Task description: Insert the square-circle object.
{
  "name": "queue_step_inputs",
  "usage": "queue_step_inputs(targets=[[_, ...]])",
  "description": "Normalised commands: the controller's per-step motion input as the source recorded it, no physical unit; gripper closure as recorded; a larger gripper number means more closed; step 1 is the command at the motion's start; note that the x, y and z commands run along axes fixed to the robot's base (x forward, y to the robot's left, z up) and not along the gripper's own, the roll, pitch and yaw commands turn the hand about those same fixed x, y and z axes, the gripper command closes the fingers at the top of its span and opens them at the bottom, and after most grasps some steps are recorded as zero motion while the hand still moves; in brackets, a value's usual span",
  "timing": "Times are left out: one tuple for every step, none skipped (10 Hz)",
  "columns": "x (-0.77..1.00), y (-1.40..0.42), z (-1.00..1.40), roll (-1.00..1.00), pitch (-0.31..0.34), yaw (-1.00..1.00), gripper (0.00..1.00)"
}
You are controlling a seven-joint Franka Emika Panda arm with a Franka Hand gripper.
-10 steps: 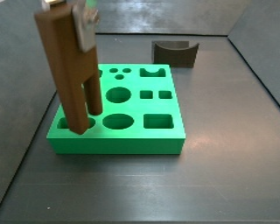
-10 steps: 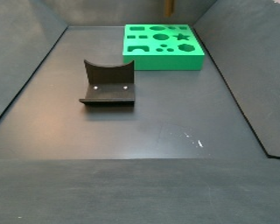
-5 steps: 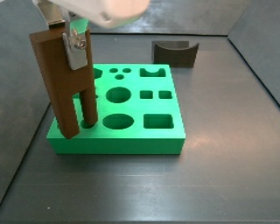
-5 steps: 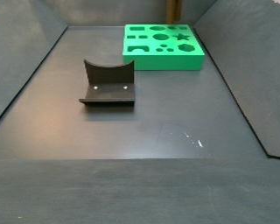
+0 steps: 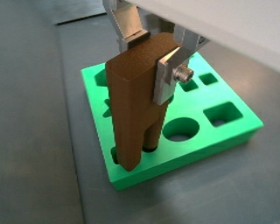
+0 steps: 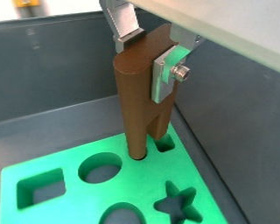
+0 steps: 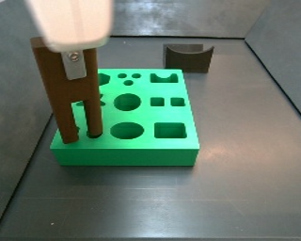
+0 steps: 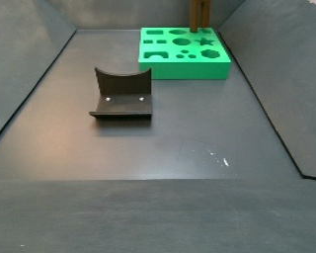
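The square-circle object [image 7: 63, 89] is a tall brown bar with two prongs. My gripper [image 7: 74, 59] is shut on its upper part and holds it upright over the front left corner of the green board [image 7: 140, 141]. The prong tips are down at the board's top; in a wrist view one prong [image 6: 163, 138] seems to enter a hole. Both wrist views show the silver fingers [image 5: 171, 72] [image 6: 170, 73] clamping the bar [image 5: 136, 101] [image 6: 139, 96]. In a side view only the bar's lower part [image 8: 199, 12] shows, over the board's far edge.
The dark grey fixture with a curved notch [image 7: 188, 57] stands on the floor beyond the board and shows in both side views [image 8: 121, 95]. The board has several other shaped holes, among them a round one [image 7: 127, 130] and a square one [image 7: 172, 129]. Grey walls [image 8: 42, 59] ring the floor.
The bar has turned about its upright axis, shifted left and come down, so its prongs now reach the board's front left corner. The gripper stays shut on it.
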Motion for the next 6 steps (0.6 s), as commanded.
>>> queue_step_inputs(targets=[[-0.04,0.0,-0.16,0.04,0.073,-1.0,1.0],[-0.04,0.0,-0.15,0.05,0.073,-0.99,1.0],[-0.04,0.0,-0.13,0.03,0.059,-1.0,1.0],[-0.03,0.0,-0.13,0.04,0.044,-1.0,1.0],[0.03,0.0,-0.15,0.0,0.0,-0.98,1.0],[0.27,0.0,-0.24,-0.01,0.006,-0.8,1.0]])
